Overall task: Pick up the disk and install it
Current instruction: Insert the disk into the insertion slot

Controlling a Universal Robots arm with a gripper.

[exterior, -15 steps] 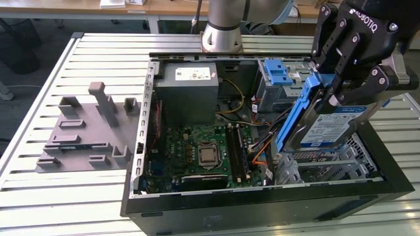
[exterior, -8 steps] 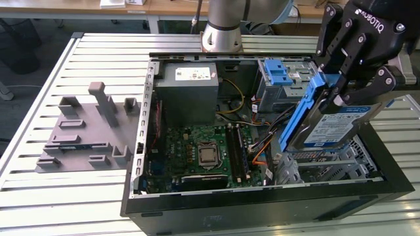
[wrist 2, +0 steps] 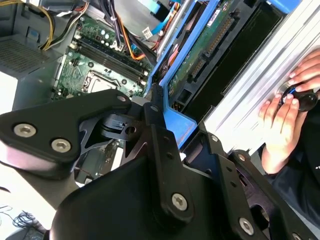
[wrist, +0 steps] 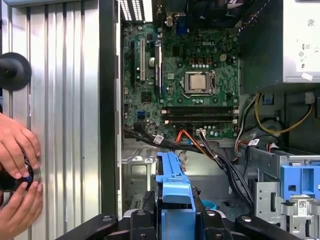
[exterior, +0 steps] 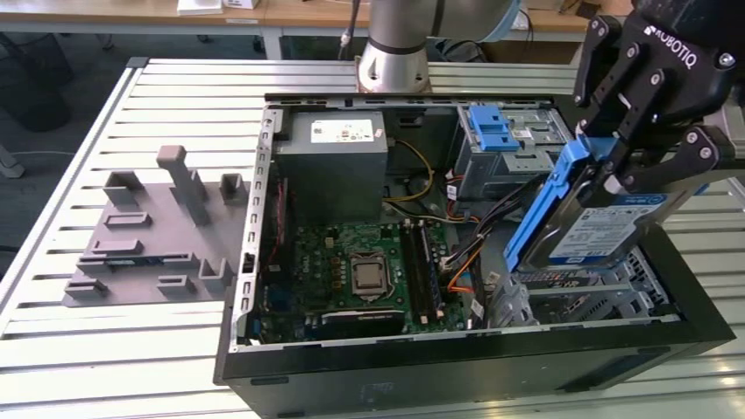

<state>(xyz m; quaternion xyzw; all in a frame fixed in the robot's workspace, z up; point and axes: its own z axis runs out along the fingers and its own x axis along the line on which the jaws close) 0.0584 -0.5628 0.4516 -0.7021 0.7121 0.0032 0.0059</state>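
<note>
While we hover over the open computer case [exterior: 466, 371], our pincer [exterior: 644, 168] is pinched on the disk [exterior: 605, 229], holding it tilted on edge over the metal bay [exterior: 582, 301] at the exterior view's right, well clear of the tabletop [exterior: 70, 349]. We judge it stiff, fairly heavy and shock-shy, with slick metal faces. The blue rails [exterior: 542, 205] along its edges look the safer hold, away from its circuit board [wrist 2: 200, 52]. Loose cables [exterior: 489, 218] crowd close beside it.

Disk [exterior: 611, 231] in end effector [exterior: 644, 170] above computer case [exterior: 466, 371], fixture [exterior: 152, 236] at the exterior view's left.
</note>
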